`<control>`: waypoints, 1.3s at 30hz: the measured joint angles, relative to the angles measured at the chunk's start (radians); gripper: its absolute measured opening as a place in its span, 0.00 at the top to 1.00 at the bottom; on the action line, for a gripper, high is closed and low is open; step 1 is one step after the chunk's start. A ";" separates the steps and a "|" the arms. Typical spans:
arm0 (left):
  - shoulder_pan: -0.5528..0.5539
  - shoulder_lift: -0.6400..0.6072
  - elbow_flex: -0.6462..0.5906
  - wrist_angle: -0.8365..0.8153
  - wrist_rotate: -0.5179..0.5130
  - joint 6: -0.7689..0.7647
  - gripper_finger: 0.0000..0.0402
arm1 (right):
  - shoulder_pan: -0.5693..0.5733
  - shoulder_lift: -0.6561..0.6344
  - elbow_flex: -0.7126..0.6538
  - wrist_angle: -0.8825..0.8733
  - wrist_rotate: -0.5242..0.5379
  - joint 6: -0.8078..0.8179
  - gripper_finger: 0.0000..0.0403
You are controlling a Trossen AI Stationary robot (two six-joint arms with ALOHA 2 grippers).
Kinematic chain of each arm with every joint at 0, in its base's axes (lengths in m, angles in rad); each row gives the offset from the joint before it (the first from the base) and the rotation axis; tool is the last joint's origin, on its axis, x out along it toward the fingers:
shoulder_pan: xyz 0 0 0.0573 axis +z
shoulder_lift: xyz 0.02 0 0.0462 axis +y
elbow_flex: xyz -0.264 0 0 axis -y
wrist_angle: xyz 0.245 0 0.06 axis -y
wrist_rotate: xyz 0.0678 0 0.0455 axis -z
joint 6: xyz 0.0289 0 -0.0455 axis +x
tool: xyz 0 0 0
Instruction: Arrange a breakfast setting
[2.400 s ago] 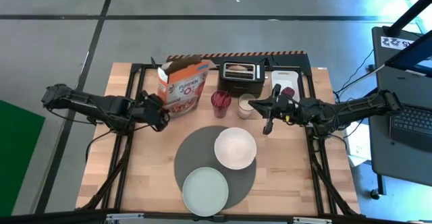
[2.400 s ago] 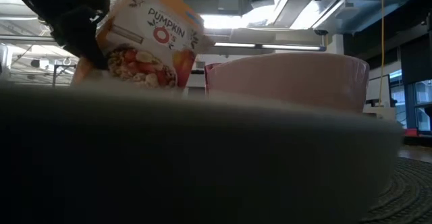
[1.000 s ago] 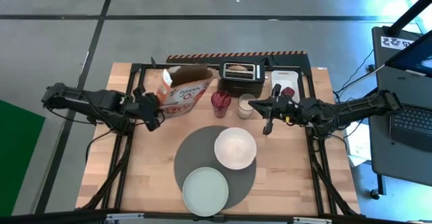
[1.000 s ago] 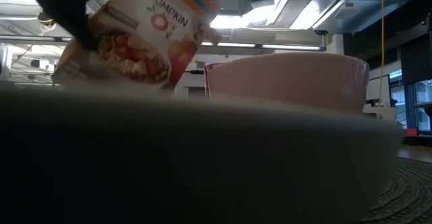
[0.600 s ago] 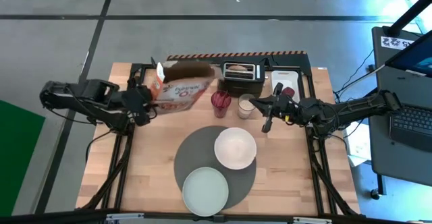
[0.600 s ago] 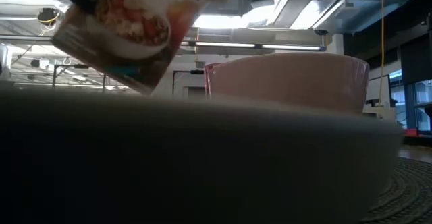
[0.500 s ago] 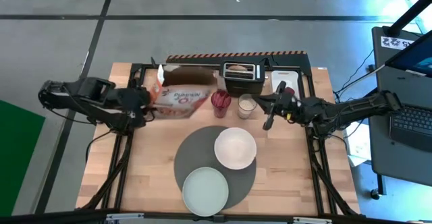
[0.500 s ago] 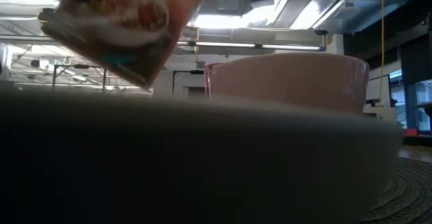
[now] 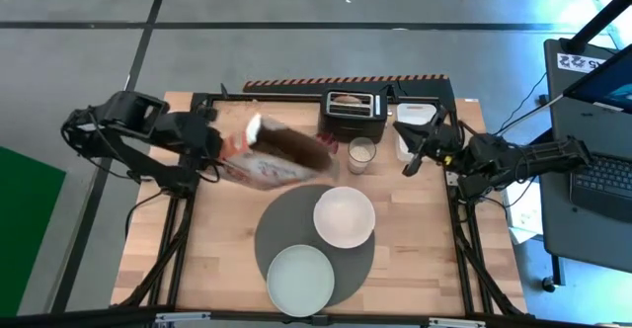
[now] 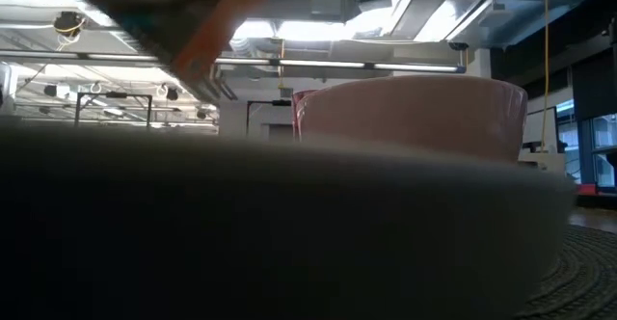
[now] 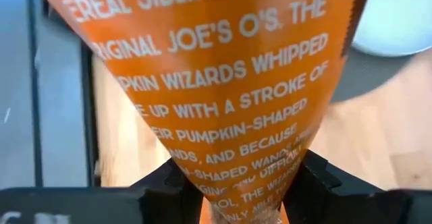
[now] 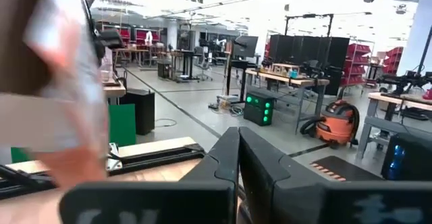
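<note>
The cereal box, gripped at its base by the left gripper, is held in the air only partly tilted, still mostly upright, open mouth facing up over the bare table behind the placemat. The plate sits on the mat. The right gripper hangs closed, empty, beside the cup.

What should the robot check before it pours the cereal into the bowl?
1. Left gripper shut on the orange cereal box: ok.
2. Box tipped toward the white round bowl: ok.
3. Box opening over the bowl: not ok, it sits beside it.
4. Bowl on the round dark-grey placemat: ok.
5. Right gripper clear of the bowl: ok.
6. Cereal left inside the box: cannot tell.
</note>
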 joint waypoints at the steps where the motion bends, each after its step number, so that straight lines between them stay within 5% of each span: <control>1: -0.005 0.031 0.032 0.009 0.018 0.030 0.65 | 0.000 -0.003 0.000 -0.008 0.000 0.001 0.96; 6: -0.035 0.145 0.131 -0.005 0.002 0.137 0.65 | 0.000 -0.002 0.000 -0.045 0.000 0.025 0.96; 17: -0.124 0.244 0.144 0.003 -0.262 0.293 0.66 | 0.000 -0.001 0.000 -0.116 -0.013 0.053 0.96; 23: -0.130 0.274 0.141 0.004 -0.261 0.276 0.66 | 0.000 -0.001 0.000 -0.136 -0.013 0.053 0.96; 39: -0.124 0.278 -0.112 0.003 -0.401 0.197 0.67 | 0.000 0.000 0.000 -0.144 -0.040 0.053 0.96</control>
